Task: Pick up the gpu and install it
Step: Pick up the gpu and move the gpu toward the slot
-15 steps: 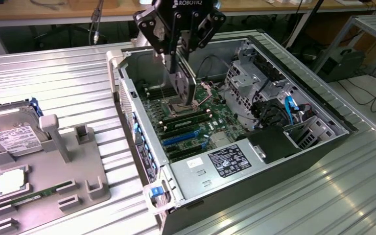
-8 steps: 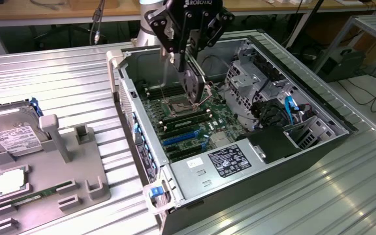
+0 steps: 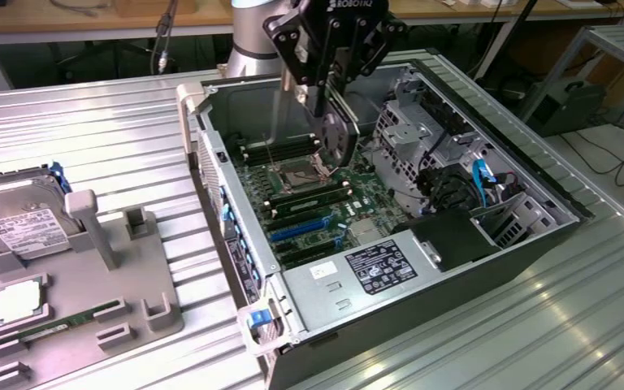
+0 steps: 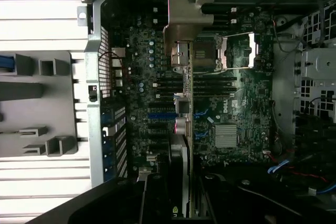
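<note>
hand [image 3: 321, 93] clenched on gpu [image 3: 337, 138]; card upright on edge above motherboard [image 3: 312, 203] inside open computer case [image 3: 209, 162]. drive cage [image 3: 409, 130], blue cables [image 3: 479, 175] beside. hard drive [image 3: 19, 223] on grey holder [image 3: 106, 276], counter [image 3: 95, 138].

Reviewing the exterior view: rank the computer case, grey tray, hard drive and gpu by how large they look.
1. computer case
2. grey tray
3. hard drive
4. gpu, held edge-on in the pincer over the open case; little of its face shows, so its rank against the hard drive is unsure.

Metal table [image 3: 95, 138] bearing computer case [image 3: 214, 166], tray [image 3: 127, 272]
</note>
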### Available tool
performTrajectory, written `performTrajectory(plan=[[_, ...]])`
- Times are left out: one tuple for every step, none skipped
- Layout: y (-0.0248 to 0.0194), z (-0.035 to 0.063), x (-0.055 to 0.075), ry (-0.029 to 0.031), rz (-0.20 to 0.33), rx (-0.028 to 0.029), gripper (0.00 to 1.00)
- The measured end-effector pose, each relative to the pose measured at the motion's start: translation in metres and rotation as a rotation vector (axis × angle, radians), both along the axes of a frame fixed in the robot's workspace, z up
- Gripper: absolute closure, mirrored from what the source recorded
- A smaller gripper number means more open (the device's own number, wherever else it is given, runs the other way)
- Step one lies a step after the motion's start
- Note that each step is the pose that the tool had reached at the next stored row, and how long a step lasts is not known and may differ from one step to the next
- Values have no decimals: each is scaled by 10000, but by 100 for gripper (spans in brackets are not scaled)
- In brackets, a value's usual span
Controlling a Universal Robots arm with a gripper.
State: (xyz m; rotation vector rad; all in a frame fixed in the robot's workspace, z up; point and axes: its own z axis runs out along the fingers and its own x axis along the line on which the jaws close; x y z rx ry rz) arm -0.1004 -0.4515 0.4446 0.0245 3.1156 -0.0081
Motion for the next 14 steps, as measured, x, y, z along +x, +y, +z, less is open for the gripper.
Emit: performTrajectory(plan=[[0, 0, 21, 1, 3, 0, 73], [0, 0, 38, 0, 17, 0, 73], [0, 0, 59, -1, 71, 1, 73], [0, 0, 78, 0, 155, 1, 73], [0, 0, 94, 0, 208, 2, 73], [0, 0, 112, 0, 222, 2, 73], [0, 0, 132, 0, 222, 3, 73], [0, 0, 152, 0, 222, 4, 73], [0, 0, 176, 0, 222, 3, 73], [0, 0, 196, 0, 222, 3, 73], [0, 0, 217, 0, 221, 3, 73], [0, 0, 239, 0, 222, 4, 73], [0, 0, 261, 0, 222, 3, 73], [0, 0, 286, 0, 221, 3, 73]])
